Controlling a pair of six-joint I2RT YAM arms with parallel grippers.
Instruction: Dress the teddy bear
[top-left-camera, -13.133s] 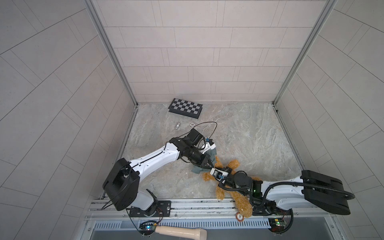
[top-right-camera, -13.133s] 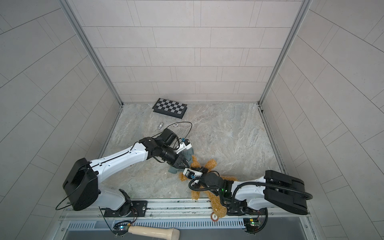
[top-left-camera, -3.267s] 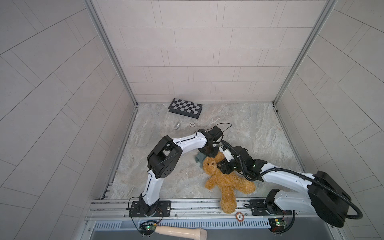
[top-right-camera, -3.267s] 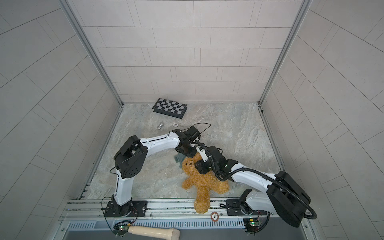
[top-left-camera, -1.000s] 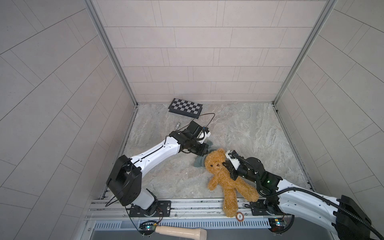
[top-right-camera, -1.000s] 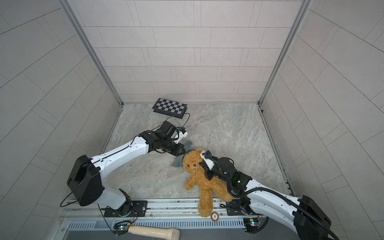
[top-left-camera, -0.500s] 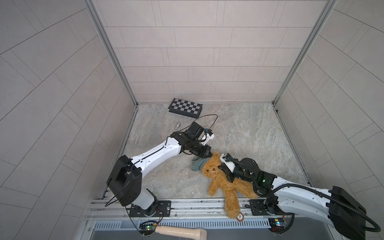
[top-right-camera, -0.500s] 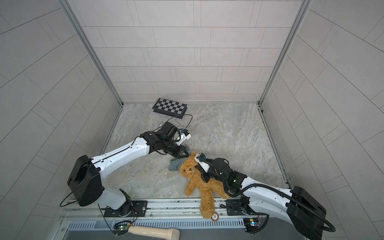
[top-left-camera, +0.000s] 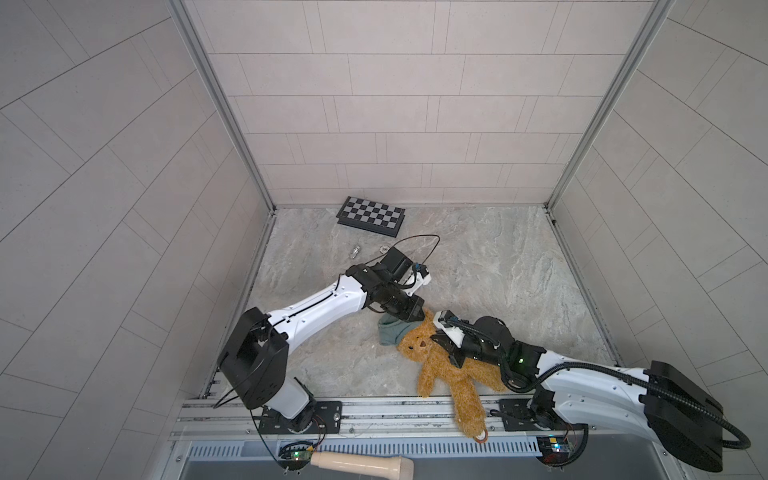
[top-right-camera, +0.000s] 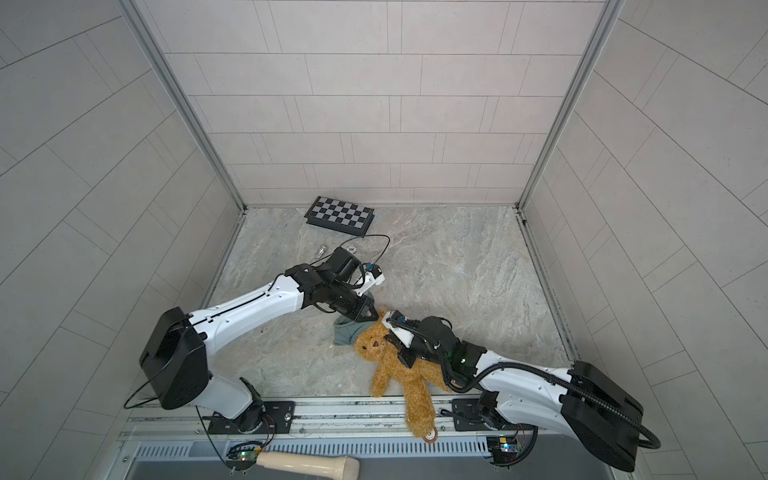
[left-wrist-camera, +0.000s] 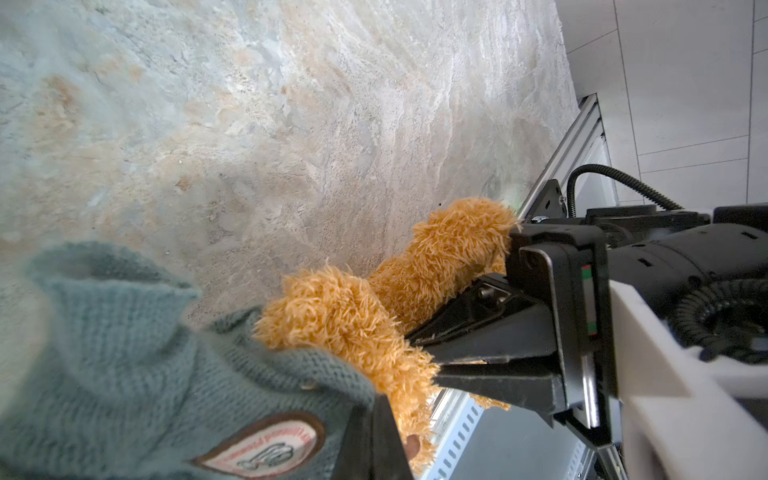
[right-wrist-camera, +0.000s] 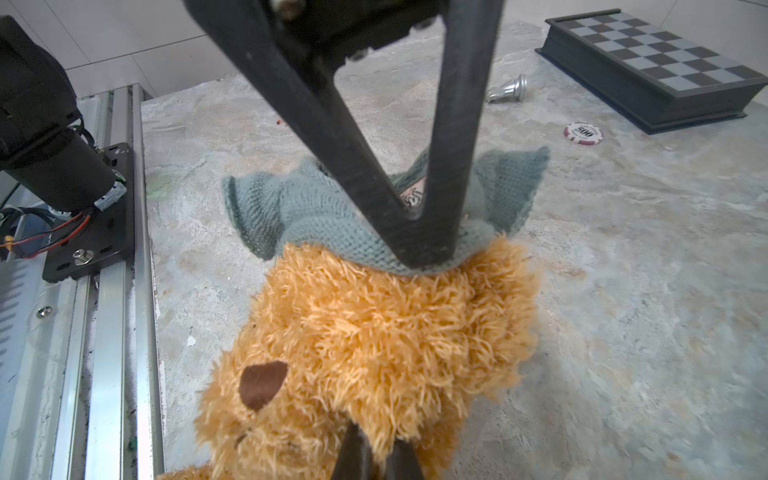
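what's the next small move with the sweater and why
Probably the left gripper should pull the green sweater down over the head of the teddy bear: its jaws pinch the hem, which only caps the crown, while the right gripper clamps the bear steady.

Your left gripper (top-right-camera: 366, 315) is clamped on the grey-green knit garment (top-right-camera: 344, 332), right against the head of the teddy bear (top-right-camera: 390, 376). Bear's on its back, face up. Your right gripper (top-right-camera: 400, 351) grips its cheek, one leg dangling over the front rail (top-right-camera: 332, 409).
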